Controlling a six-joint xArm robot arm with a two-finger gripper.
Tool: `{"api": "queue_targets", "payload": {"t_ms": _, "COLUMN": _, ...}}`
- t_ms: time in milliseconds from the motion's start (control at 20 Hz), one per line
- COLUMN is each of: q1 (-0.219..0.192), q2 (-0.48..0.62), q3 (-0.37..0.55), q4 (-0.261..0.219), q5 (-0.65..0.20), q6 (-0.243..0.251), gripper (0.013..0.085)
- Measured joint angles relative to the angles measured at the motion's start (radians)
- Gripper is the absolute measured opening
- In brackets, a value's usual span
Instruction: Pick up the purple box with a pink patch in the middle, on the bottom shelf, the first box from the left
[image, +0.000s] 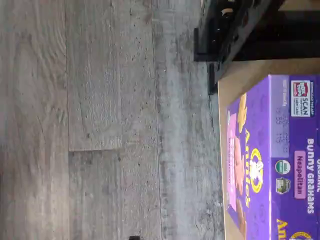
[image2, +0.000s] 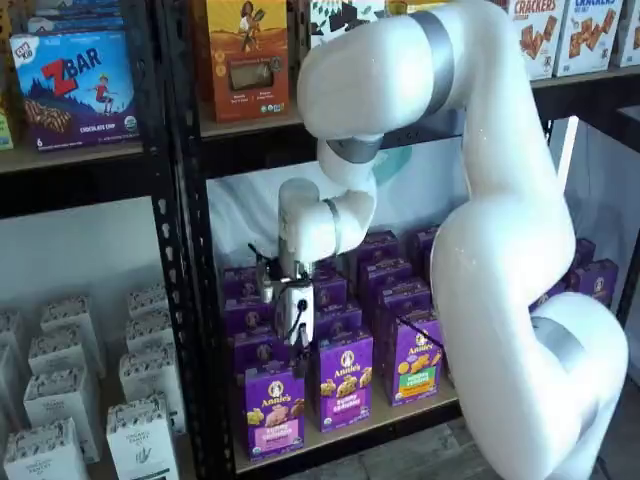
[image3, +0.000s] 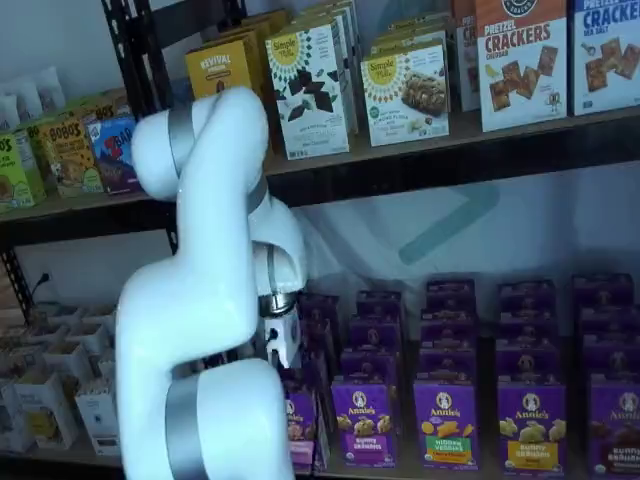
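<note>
While the gripper (image2: 297, 343) hangs from its white body just above the front row, its black fingers stand wide apart and hold nothing. Directly below and a little forward stands the purple box (image2: 275, 408), the leftmost at the front edge of the bottom shelf (image2: 400, 418).

It is upright, its long axis vertical, its printed front with the pink patch facing out into the room. On its left a narrow strip of bare board separates it from the black rack post (image2: 205, 300). On its right a like purple box (image2: 345, 380) stands just beside it, and more purple boxes crowd close behind. Overhead there is open room up to the shelf above (image2: 250, 125).

In the wrist view the purple box (image: 270, 160) fills one corner, the tan board showing past its edge and grey plank flooring (image: 110, 120) beyond. Its top reads "BUNNY GRAHAMS", "Neapolitan" and "SCAN", and "Annie's" runs along its front. Higher up, a blue carton reads "ZBAR" (image2: 75, 85) and another "CRACKERS" (image3: 520, 65).
</note>
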Motion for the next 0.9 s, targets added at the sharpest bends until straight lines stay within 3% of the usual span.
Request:
{"api": "queue_targets", "payload": {"t_ms": 400, "q1": -0.005, "q2": -0.003, "q3": 0.020, "q4": 0.045, "q5": -0.019, "q6": -0.047, "gripper": 0.0850}}
{"api": "queue_targets", "payload": {"t_ms": 900, "q1": 0.010, "q2": 0.021, "q3": 0.032, "q4": 0.101, "q5": -0.122, "q6": -0.088, "gripper": 0.0850}}
